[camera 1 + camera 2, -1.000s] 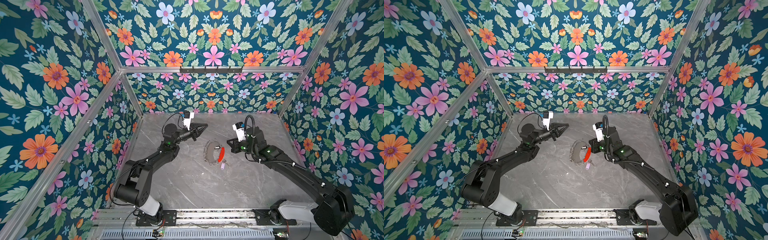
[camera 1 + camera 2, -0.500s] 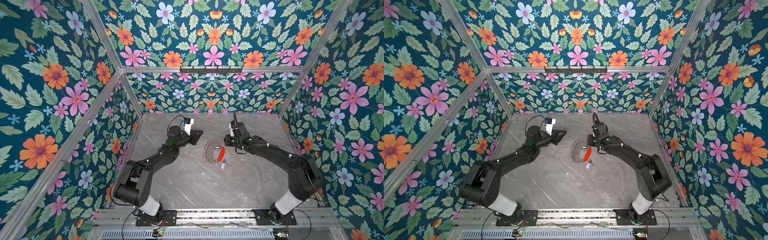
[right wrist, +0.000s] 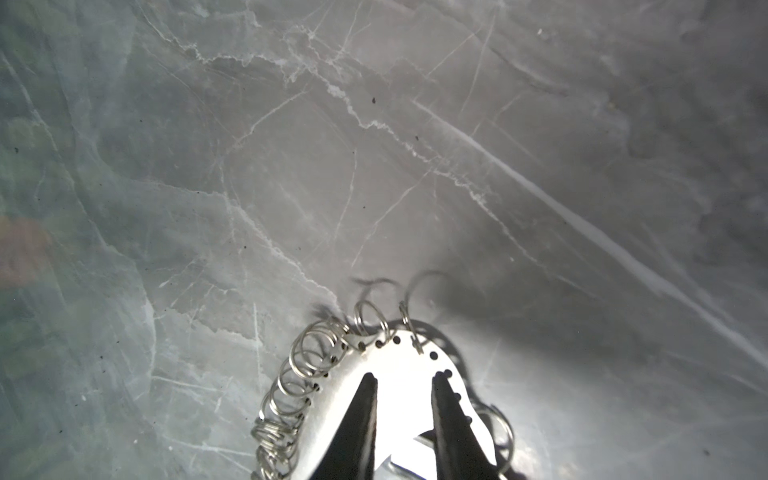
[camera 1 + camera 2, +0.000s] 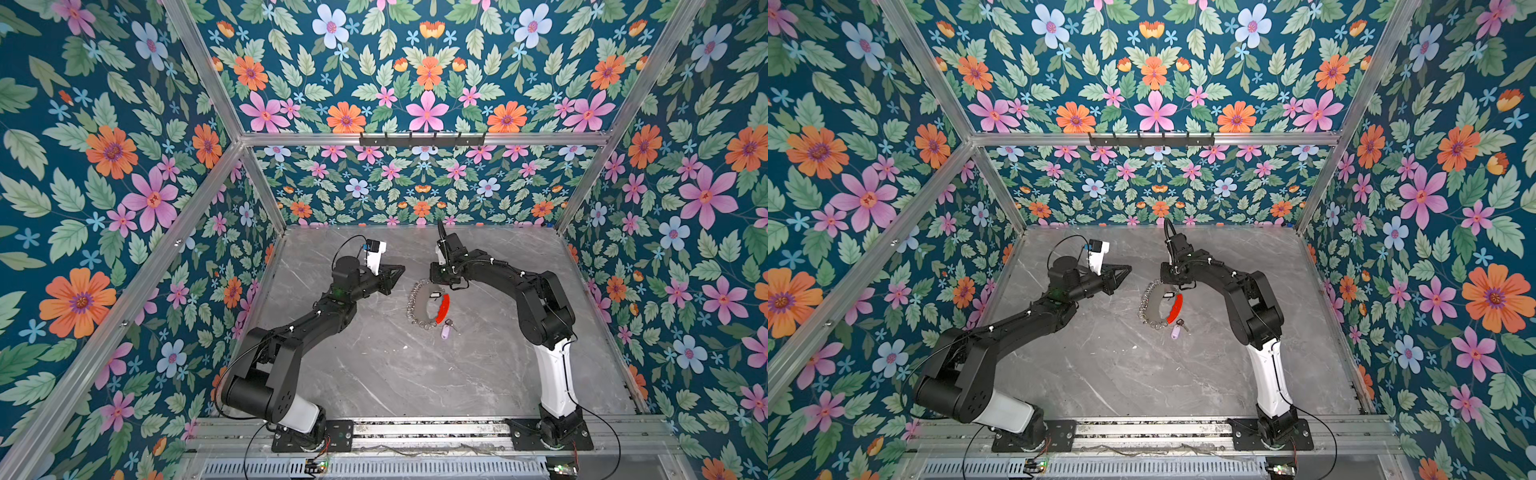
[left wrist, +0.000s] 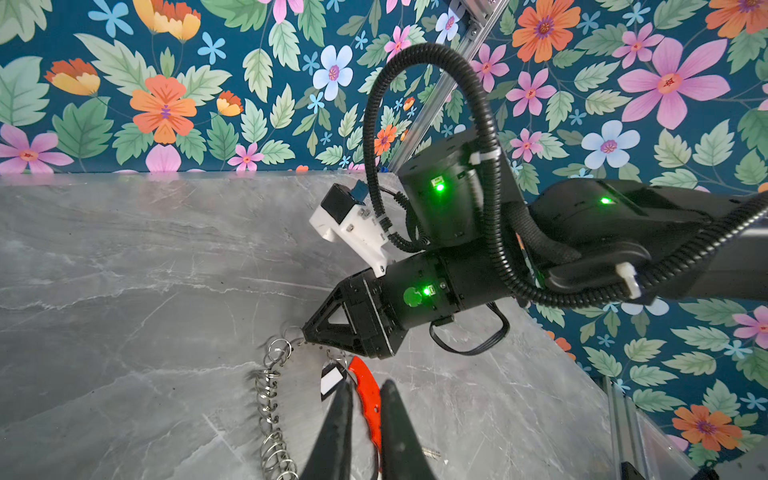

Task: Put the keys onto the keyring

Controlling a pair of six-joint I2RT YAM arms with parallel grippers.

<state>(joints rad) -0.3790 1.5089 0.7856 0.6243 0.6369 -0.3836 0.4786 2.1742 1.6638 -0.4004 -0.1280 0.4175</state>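
Observation:
The keyring (image 4: 417,306) (image 4: 1149,307) lies flat mid-table in both top views, with a red curved section (image 4: 444,308) and a row of silver rings. A black-framed white-label tag (image 4: 435,295) (image 5: 332,380) rests inside the loop. The lilac-tagged key (image 4: 445,331) (image 4: 1176,331) lies just in front of the loop. My right gripper (image 4: 437,282) (image 3: 404,380) points down at the loop's far end, open over the bright perforated plate (image 3: 399,361). My left gripper (image 4: 400,272) (image 5: 368,392) hovers left of the loop, jaws slightly apart and empty.
Grey marble tabletop (image 4: 374,365) enclosed by floral walls with aluminium frame posts. A black hook rail (image 4: 422,139) hangs on the back wall. The right arm's elbow (image 4: 540,307) stands high to the right of the loop.
The right arm has swung its elbow up and rolled its wrist so the gripper points down at the loop, and its jaws have opened. The left gripper dropped back slightly towards the left.

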